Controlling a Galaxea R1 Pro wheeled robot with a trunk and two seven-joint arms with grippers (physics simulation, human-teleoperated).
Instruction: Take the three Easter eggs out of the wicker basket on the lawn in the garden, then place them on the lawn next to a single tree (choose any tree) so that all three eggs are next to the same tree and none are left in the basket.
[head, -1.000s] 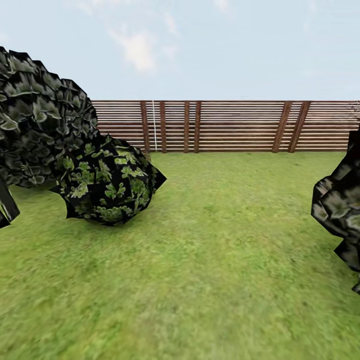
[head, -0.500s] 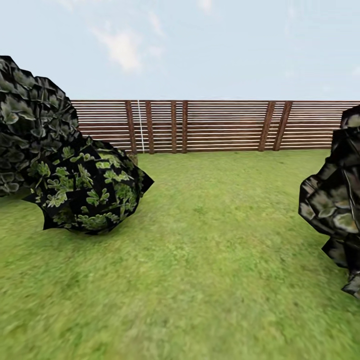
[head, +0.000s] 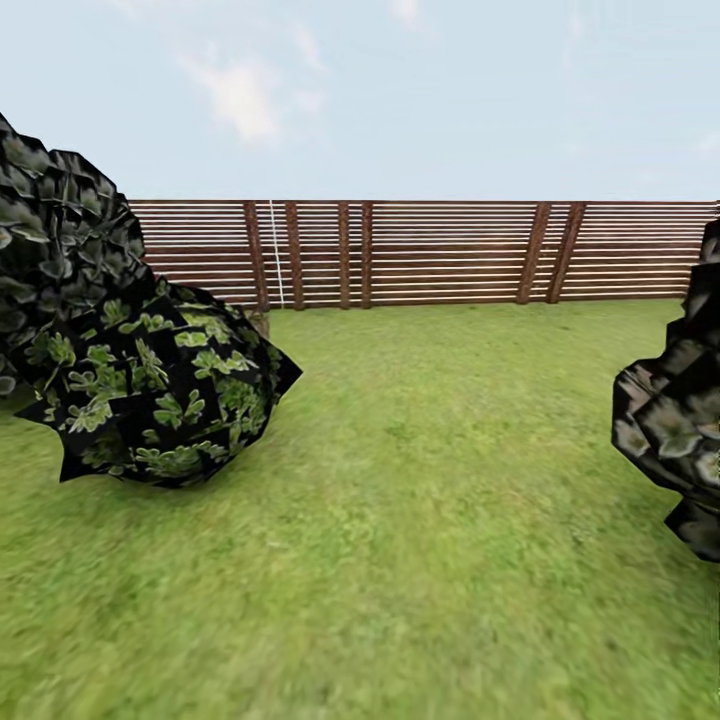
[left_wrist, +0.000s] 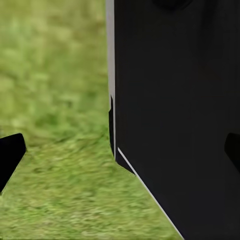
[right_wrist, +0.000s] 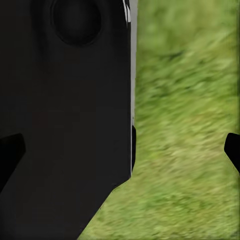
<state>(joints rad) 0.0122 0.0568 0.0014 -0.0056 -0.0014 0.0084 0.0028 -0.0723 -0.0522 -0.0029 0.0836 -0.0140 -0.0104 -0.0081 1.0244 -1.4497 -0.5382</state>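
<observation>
Lawn (head: 420, 520): mottled green grass that spreads across the lower half of the head view and runs back to the fence; it also shows as blurred green behind the robot's body in both wrist views.
Fence (head: 450, 252): brown horizontal slats on darker posts, some of them slanted, crossing the head view at mid-height under a pale blue sky with thin cloud.
Near bush (head: 160, 395): low, round, black-based mass speckled with bright green leaf patches, sitting on the lawn at the left of the head view.
Grey foliage (head: 60, 235): a darker, grey-green leafy mass behind and above the near bush, cut by the left edge; no trunk can be made out.
Right foliage (head: 675, 420): another dark grey-green leafy clump at the right edge, partly cut off.
Robot body (left_wrist: 180, 115): a flat black panel close to the left wrist camera, grass beside it; a similar black panel (right_wrist: 65, 115) stands close to the right wrist camera.
Left gripper (left_wrist: 120, 152): two dark fingertips at opposite edges of the wrist view, spread wide, nothing between them.
Right gripper (right_wrist: 120, 150): fingertips likewise at opposite edges, spread wide and holding nothing.
</observation>
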